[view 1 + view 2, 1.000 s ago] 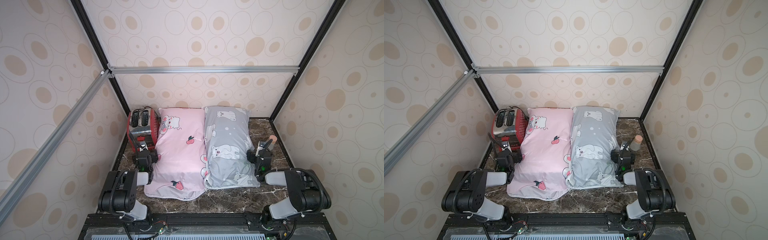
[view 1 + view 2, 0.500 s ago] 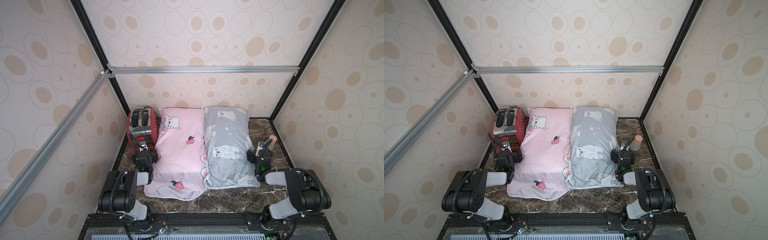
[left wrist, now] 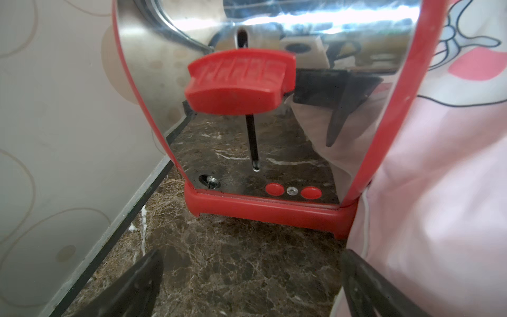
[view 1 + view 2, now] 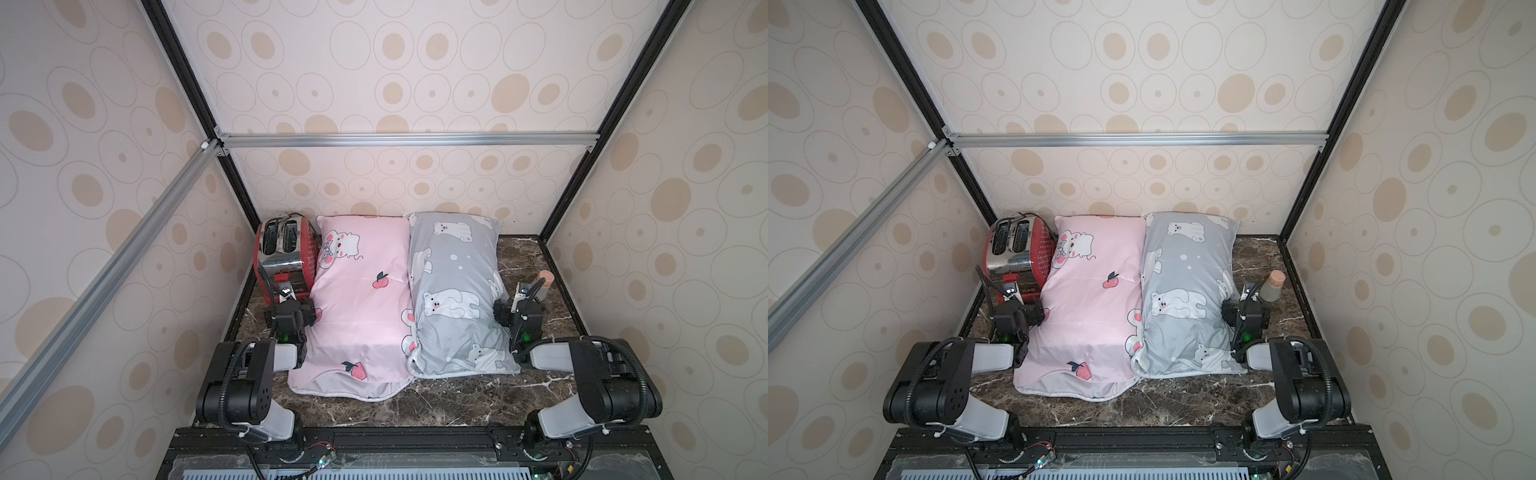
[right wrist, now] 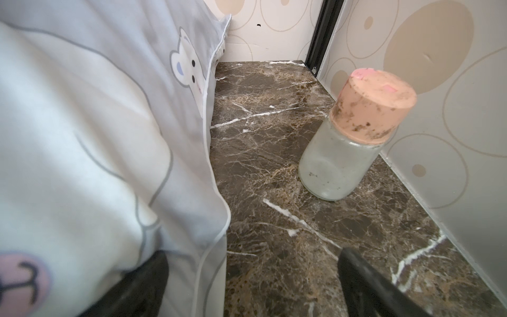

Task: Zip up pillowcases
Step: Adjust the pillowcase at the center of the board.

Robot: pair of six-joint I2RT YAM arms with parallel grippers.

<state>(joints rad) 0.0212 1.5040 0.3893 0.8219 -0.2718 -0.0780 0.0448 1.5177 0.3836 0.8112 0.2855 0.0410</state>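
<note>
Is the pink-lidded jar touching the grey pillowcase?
Apart. The right wrist view shows a strip of bare marble tabletop between the jar and the grey pillowcase.

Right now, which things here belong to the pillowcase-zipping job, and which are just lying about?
For the job: pale pink fabric pillowcase with cartoon animals; grey fabric pillowcase with white polar bears.
Just lying about: red and chrome toaster; frosted glass jar with pink lid.
</note>
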